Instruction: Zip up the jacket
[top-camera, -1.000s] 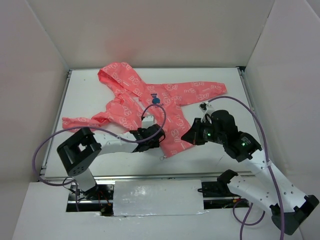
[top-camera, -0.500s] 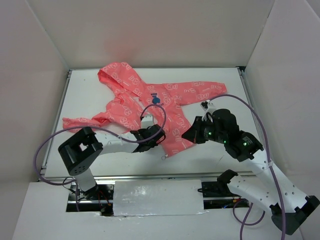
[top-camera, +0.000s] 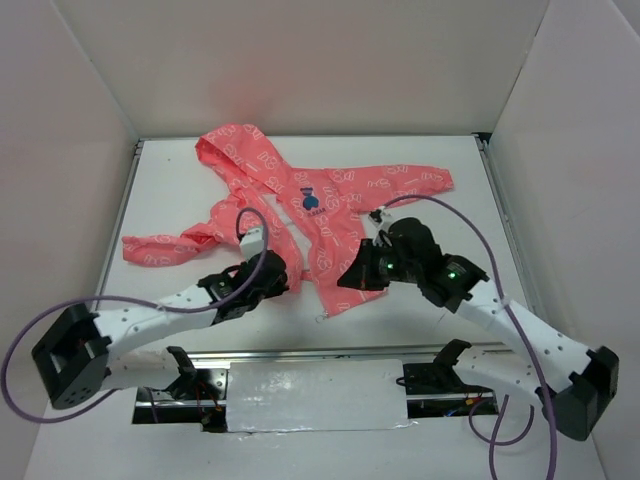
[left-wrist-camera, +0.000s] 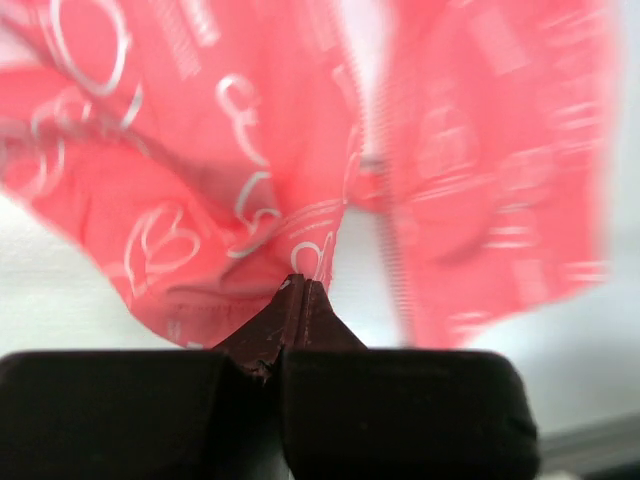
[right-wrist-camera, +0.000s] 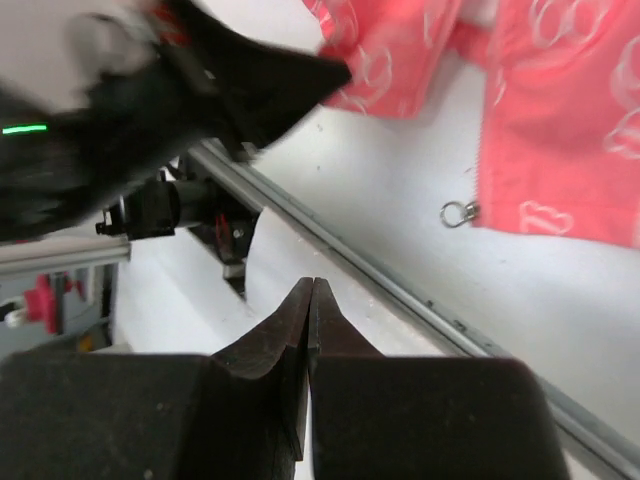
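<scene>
Apparently left pincer (left-wrist-camera: 303, 287) pinches jacket (top-camera: 340, 212) hem; right pincer (right-wrist-camera: 311, 287) closed.

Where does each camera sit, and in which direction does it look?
Top external: above and behind the robot, looking down at the table and jacket; left arm and right arm show.
Left wrist: behind the shut left gripper, facing the jacket's hem.
Right wrist: behind the shut right gripper, facing the near table edge.
All share the jacket.

white table (top-camera: 170, 190), white enclosure walls (top-camera: 300, 60)
</scene>
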